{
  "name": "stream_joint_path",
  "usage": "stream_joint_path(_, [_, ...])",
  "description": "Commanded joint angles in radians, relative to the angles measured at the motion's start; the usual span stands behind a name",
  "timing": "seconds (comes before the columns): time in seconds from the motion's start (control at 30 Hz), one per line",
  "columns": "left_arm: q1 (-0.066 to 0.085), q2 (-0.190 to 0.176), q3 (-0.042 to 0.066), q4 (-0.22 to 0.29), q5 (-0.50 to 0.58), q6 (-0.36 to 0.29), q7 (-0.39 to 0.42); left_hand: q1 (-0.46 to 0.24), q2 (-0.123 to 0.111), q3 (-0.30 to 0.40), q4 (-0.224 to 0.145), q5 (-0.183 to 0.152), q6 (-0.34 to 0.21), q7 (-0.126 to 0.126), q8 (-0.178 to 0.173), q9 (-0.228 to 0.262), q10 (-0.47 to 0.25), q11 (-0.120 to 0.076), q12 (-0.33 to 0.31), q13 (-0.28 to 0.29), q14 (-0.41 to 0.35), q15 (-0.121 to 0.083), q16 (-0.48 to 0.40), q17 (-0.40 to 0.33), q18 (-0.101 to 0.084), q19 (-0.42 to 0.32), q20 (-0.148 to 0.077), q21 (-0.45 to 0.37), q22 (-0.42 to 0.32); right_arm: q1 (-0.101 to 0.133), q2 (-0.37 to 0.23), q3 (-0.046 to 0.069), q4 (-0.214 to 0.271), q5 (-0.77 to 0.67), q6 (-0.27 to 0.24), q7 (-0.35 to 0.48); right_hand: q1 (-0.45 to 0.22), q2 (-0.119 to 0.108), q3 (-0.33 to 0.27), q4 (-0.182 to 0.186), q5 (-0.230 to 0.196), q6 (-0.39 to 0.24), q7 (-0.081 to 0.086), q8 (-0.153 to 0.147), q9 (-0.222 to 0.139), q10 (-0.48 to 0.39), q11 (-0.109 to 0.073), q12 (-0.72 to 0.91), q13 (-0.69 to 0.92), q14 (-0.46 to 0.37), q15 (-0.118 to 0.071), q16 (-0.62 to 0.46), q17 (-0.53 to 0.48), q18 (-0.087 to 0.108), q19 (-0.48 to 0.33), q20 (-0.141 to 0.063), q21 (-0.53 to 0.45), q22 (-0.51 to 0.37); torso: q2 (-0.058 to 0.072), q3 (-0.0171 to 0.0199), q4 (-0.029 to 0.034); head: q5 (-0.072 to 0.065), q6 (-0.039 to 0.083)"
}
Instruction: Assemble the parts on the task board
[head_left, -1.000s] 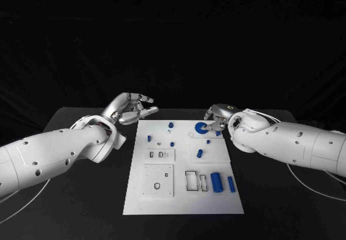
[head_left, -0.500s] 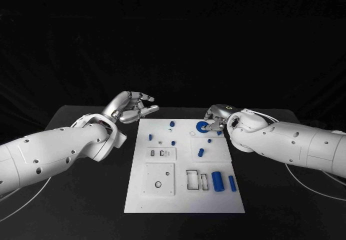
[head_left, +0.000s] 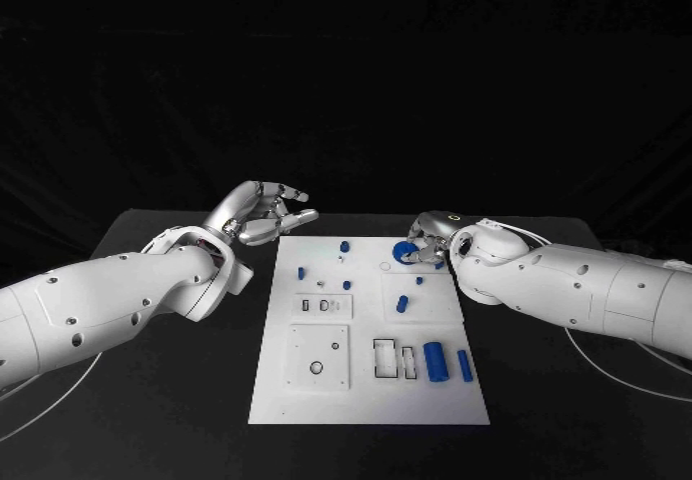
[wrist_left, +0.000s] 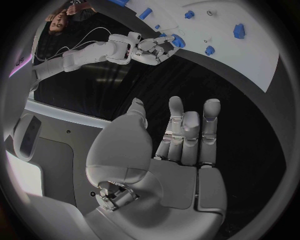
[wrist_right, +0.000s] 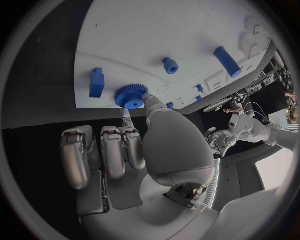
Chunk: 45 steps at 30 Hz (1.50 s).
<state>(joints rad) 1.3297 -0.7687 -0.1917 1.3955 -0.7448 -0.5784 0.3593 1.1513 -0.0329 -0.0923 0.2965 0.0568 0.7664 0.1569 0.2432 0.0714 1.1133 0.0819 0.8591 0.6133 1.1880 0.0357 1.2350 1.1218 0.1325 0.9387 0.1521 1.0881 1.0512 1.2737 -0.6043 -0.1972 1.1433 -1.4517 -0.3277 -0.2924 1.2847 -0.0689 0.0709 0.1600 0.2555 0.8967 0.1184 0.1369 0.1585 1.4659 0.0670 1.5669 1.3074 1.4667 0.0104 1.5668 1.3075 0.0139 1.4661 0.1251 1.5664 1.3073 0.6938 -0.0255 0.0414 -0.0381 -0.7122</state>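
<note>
In the head view the left hand (head_left: 267, 213) hangs above the black worktop (head_left: 173, 350) just off the far left corner of the task board (head_left: 368, 395), fingers loosely curled and apart, holding nothing. The right hand (head_left: 427, 240) reaches in at the board's far right edge and pinches a blue gear (head_left: 402, 250) there; blue parts (head_left: 434, 361) lie near the board's near right corner. Against the earlier frames, the right hand and gear sit slightly farther in over the board, while the left hand is much as it was. The left wrist view shows the left hand (wrist_left: 187, 145) with fingers bent and apart over bare worktop. The right wrist view shows what the head view hides: the right hand (wrist_right: 134, 145) grips the gear (wrist_right: 130, 96) between thumb and a fingertip, the other fingers curled in toward the palm, the gear over the board's edge.
</note>
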Motion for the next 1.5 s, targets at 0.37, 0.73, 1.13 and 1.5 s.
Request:
stream_joint_path(0.37, [0.001, 0.000, 0.001, 0.003, -0.002, 0.005, 0.010, 0.001, 0.005, 0.001, -0.005, -0.006, 0.007, -0.002, -0.002, -0.001, 0.003, -0.001, -0.005, -0.001, -0.006, -0.001, -0.003, 0.001, 0.006, -0.008, 0.000, -0.006, 0.001, -0.004, 0.010, 0.000, -0.008, -0.020, 0.033, -0.031, 0.008, 0.011, 0.024, -0.008, 0.004, 0.033, -0.004, 0.001, 0.006, 0.105, -0.007, 0.004, 0.263, 0.104, -0.006, 0.004, 0.263, -0.014, 0.105, -0.008, 0.004, 0.263, 0.000, -0.0002, 0.0006, -0.001, -0.003])
stream_joint_path(0.73, [0.001, 0.000, 0.001, 0.003, -0.002, 0.005, 0.011, 0.002, 0.006, -0.001, -0.004, -0.006, 0.008, -0.002, -0.004, -0.001, 0.003, 0.000, -0.006, -0.002, -0.007, -0.001, -0.004, 0.000, 0.007, -0.008, 0.001, -0.008, 0.002, -0.005, 0.010, 0.000, -0.004, -0.029, 0.035, -0.037, 0.033, 0.016, 0.059, -0.039, 0.025, 0.072, -0.005, 0.002, 0.008, 0.105, -0.010, 0.004, 0.263, 0.104, -0.010, 0.004, 0.263, -0.014, 0.105, -0.012, 0.004, 0.263, 0.000, 0.0006, 0.0010, 0.000, -0.004])
stream_joint_path(1.13, [0.001, 0.000, 0.001, 0.004, -0.002, 0.004, 0.012, 0.002, 0.006, -0.001, -0.004, -0.006, 0.008, -0.002, -0.004, -0.001, 0.003, 0.000, -0.006, -0.002, -0.007, -0.001, -0.004, 0.000, 0.007, -0.008, 0.001, -0.008, 0.002, -0.007, 0.005, 0.000, 0.010, -0.031, -0.003, -0.015, 0.059, 0.025, 0.106, -0.076, 0.055, 0.143, -0.005, 0.013, 0.015, 0.105, -0.010, 0.004, 0.263, 0.104, -0.010, 0.004, 0.263, -0.014, 0.105, -0.013, 0.004, 0.263, 0.000, 0.0004, 0.0005, 0.001, -0.004])
stream_joint_path(1.5, [0.001, -0.002, 0.001, 0.005, -0.002, 0.004, 0.011, 0.002, 0.006, -0.001, -0.004, -0.006, 0.008, -0.002, -0.004, -0.001, 0.003, 0.000, -0.006, -0.002, -0.007, -0.001, -0.004, 0.000, 0.007, -0.008, 0.001, -0.008, 0.002, -0.008, -0.012, 0.002, 0.049, 0.035, -0.113, 0.043, 0.071, 0.023, 0.127, -0.098, 0.071, 0.174, -0.001, 0.012, 0.016, 0.105, -0.007, 0.004, 0.263, 0.104, -0.010, 0.004, 0.263, -0.014, 0.105, -0.013, 0.004, 0.263, 0.001, 0.0000, 0.0013, 0.007, -0.004])
